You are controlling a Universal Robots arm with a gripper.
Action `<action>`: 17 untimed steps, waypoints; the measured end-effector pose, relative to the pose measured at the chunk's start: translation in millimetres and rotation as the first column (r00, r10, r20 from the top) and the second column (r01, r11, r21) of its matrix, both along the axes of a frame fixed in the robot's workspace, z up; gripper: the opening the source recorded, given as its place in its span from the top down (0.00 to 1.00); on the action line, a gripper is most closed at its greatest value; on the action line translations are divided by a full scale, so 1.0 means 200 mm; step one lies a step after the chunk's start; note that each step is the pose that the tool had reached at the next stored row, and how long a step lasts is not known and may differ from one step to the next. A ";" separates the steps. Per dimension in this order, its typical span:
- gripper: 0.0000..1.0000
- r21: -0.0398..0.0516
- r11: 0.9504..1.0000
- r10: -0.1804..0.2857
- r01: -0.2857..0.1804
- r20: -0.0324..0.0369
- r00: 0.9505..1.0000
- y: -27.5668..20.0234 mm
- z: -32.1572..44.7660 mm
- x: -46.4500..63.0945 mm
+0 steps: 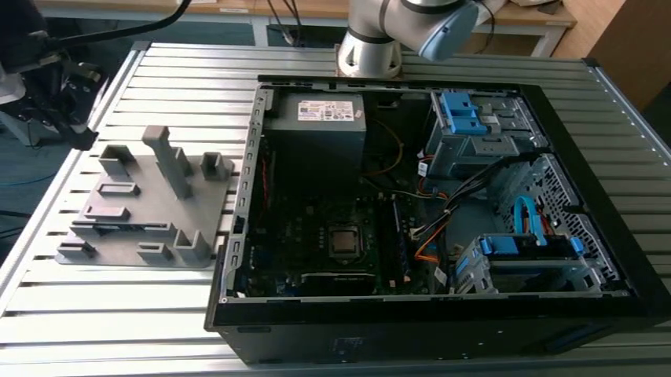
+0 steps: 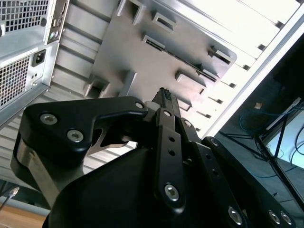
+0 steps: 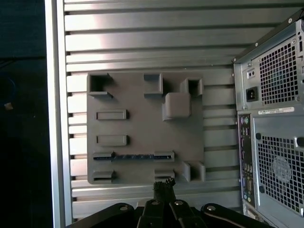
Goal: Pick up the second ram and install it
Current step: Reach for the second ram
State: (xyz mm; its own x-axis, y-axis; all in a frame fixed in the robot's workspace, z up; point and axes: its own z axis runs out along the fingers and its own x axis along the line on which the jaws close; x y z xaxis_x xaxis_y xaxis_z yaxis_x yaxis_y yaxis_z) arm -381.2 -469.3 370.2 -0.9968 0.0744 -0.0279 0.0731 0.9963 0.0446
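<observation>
Second ram (image 3: 135, 156): on edge in a fixture (image 3: 142, 114) slot at the exterior view's left of the case (image 1: 419, 330), likely staged for top grasp; pincer (image 3: 164, 184) closed, empty, hovering near.

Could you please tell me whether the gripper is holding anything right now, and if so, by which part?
Nothing appears to be held: the gripper hovers apart from the second ram, which lies in a slot of the grey fixture.
</observation>
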 end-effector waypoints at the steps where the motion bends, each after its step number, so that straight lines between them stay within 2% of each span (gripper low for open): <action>1: 0.90 0.000 1.000 0.000 0.000 0.000 1.000 -0.001 -0.009 -0.01; 5: 0.90 0.000 1.000 0.000 0.000 0.000 1.000 -0.008 -0.046 -0.03; 17: 0.90 0.000 1.000 0.000 0.000 0.000 1.000 -0.061 -0.148 -0.06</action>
State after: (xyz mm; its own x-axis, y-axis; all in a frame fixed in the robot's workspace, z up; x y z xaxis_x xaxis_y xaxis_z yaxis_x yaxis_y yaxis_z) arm -393.4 -481.5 340.7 -0.9968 0.0744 -0.0279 0.0731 0.9963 0.0447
